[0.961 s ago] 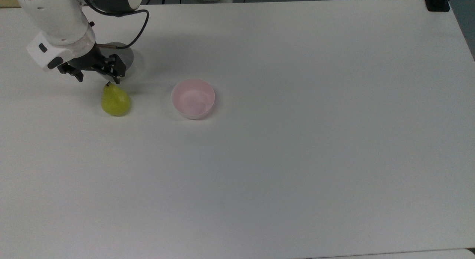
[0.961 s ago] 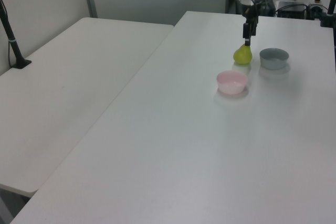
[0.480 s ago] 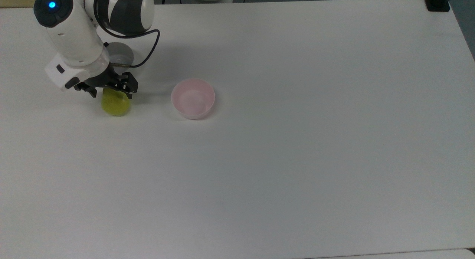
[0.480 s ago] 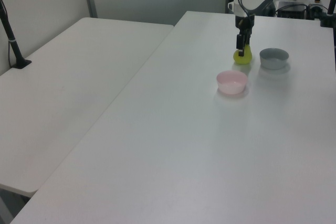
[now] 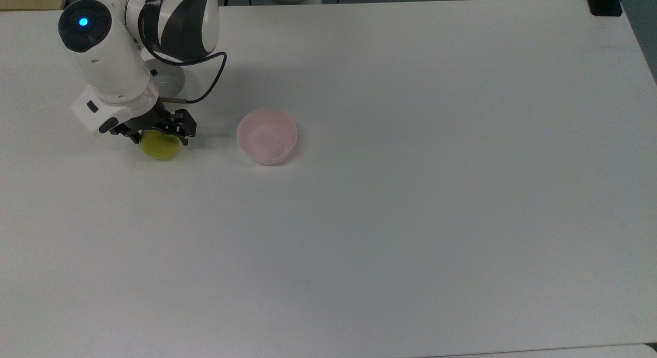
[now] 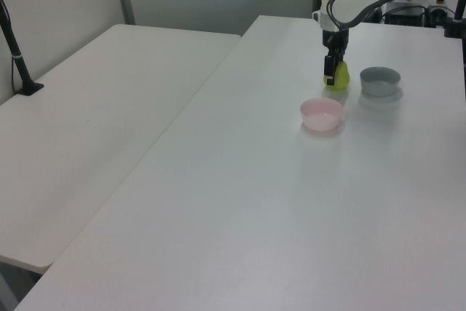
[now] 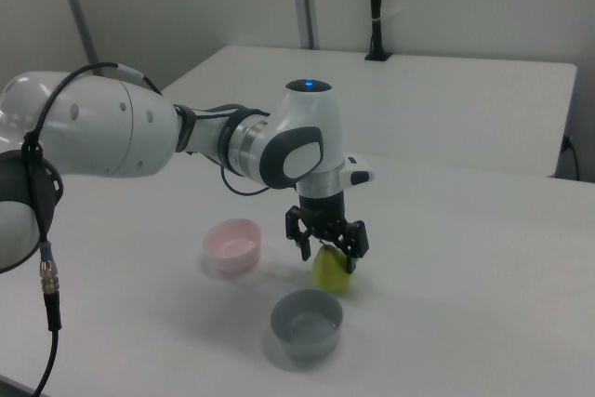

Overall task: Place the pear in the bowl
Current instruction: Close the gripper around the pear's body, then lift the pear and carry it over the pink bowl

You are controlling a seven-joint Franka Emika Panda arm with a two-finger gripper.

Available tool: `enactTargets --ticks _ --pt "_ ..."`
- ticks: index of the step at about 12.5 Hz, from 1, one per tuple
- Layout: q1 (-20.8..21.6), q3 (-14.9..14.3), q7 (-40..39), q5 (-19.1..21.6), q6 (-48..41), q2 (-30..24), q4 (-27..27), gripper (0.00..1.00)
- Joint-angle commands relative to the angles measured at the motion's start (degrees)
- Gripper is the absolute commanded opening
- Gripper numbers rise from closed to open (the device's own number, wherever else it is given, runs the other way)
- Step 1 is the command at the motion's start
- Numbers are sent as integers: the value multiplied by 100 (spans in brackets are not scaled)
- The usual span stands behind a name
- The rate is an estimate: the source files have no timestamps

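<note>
Gripper [image 7: 328, 250] straddles the top of the pear [image 7: 332, 271], fingers spread to either side and not clenched on it. Pear stands on the bench [image 5: 410, 194] with its long axis upright, narrow end up, well apart from the pink bowl [image 5: 267, 136]. Compared with a second ago, the gripper has descended over the stem, now hidden from above. Grey bowl [image 7: 307, 324] sits near the pear.
</note>
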Motion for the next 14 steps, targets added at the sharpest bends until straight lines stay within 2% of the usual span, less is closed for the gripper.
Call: enactTargets --ticks 1,3,4,6,9,14 --pt "55 -25 73 -75 170 -30 -84 78" --pt "55 -25 73 -92 162 -30 -84 48" --pt "55 -25 73 -118 162 -39 -84 39" --pt "55 -25 47 -127 101 -47 -67 35" --pt "55 -25 73 -127 -188 -222 -40 34" --pt "64 -25 73 -119 -1401 -714 557 34"
